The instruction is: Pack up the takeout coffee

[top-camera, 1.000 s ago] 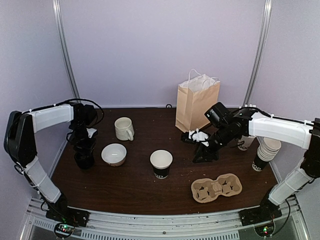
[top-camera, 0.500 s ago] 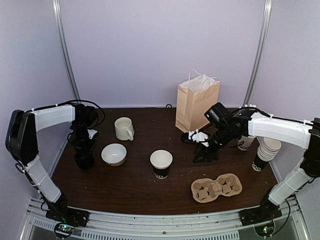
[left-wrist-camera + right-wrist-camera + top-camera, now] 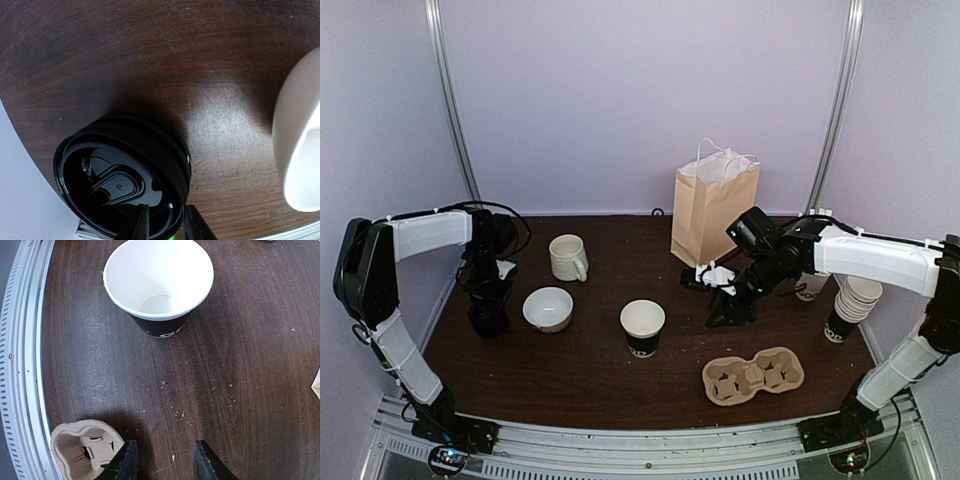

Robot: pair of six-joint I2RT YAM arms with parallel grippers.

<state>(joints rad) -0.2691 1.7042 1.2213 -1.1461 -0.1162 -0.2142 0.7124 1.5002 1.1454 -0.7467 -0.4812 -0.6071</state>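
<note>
Overall, the dark wooden table (image 3: 590,380) carried a brown paper bag (image 3: 712,215) standing upright at the rear. A cardboard cup carrier (image 3: 753,375) lay near the front right, and a stack of paper cups (image 3: 850,305) stood at the right edge. A white bowl (image 3: 548,308) sat left of centre, with a cream mug (image 3: 567,257) behind it and an open paper cup (image 3: 642,327) to its right. A short stack of black lids stood at the left edge, just beside the bowl. The left gripper (image 3: 165,220) was directly above it, jaws narrowed onto the top lid's rim, one finger inside and one outside. The right gripper (image 3: 164,462) hung over bare table between carrier and open cup, jaws apart and empty.
</note>
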